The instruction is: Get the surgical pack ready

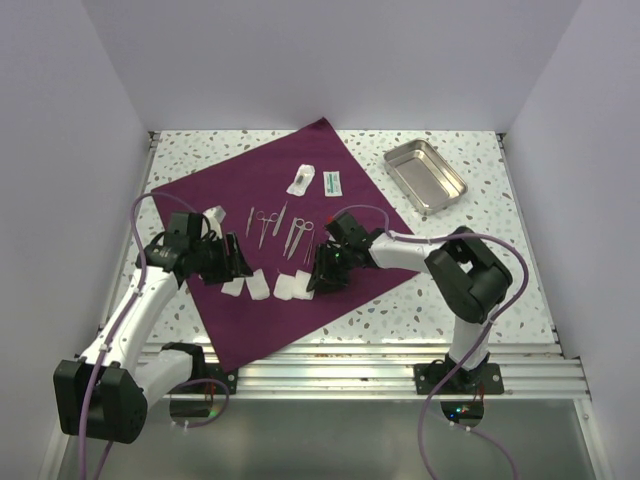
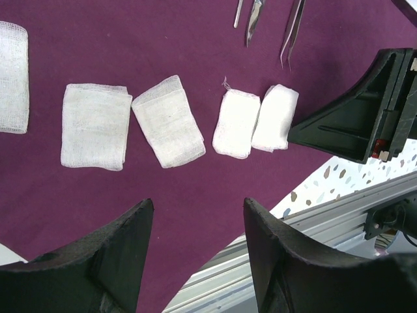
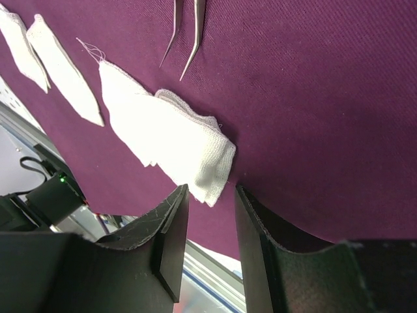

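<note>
Layout stage, by the looks of it: the surgical pack (image 1: 335, 150) lies flat and unfolded on the table. The instruments (image 1: 264, 222) sit mid-cloth and the gauze squares (image 1: 258, 287) are lined up near its front edge. The left gripper (image 2: 197, 212) hovers wide open above the gauze, holding nothing. The right gripper (image 3: 210, 190) sits low at the end gauze, fingers slightly apart, nothing clamped. The next move probably calls for a clean pinch on that gauze without snagging the cloth.

Bare drape (image 1: 252, 335) nearward of gauze (image 1: 294, 286)
</note>
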Action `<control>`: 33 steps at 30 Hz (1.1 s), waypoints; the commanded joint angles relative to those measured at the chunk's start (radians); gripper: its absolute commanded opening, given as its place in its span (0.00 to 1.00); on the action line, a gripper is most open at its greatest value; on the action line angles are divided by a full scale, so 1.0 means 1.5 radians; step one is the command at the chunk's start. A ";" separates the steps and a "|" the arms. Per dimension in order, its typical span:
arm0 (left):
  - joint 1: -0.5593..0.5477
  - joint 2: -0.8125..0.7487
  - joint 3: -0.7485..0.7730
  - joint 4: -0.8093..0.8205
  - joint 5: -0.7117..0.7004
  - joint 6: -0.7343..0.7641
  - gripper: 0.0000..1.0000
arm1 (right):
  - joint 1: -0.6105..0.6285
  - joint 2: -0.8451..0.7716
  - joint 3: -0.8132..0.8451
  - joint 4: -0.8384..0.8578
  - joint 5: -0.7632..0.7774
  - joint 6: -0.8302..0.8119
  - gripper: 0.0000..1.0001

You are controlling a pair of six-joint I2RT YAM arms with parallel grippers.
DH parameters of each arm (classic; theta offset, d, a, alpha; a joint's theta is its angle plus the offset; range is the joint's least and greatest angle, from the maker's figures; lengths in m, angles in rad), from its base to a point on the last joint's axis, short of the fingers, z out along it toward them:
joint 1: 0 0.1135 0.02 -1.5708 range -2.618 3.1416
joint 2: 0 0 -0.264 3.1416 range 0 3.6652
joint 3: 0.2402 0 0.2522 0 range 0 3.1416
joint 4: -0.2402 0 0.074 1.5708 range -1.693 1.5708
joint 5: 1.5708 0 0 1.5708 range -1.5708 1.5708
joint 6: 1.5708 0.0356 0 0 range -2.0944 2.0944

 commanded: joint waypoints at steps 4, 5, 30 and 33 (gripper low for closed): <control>0.004 -0.002 0.000 0.018 0.016 0.017 0.61 | 0.001 0.006 0.006 0.002 0.007 -0.010 0.38; 0.004 -0.002 0.000 0.017 0.016 0.017 0.61 | 0.002 0.009 0.007 0.004 0.008 -0.008 0.38; 0.004 -0.014 -0.005 0.013 0.014 0.013 0.62 | 0.004 0.042 0.054 -0.014 0.032 0.010 0.31; 0.004 -0.015 -0.006 0.011 0.013 0.014 0.61 | 0.003 0.051 0.061 -0.017 0.034 0.013 0.29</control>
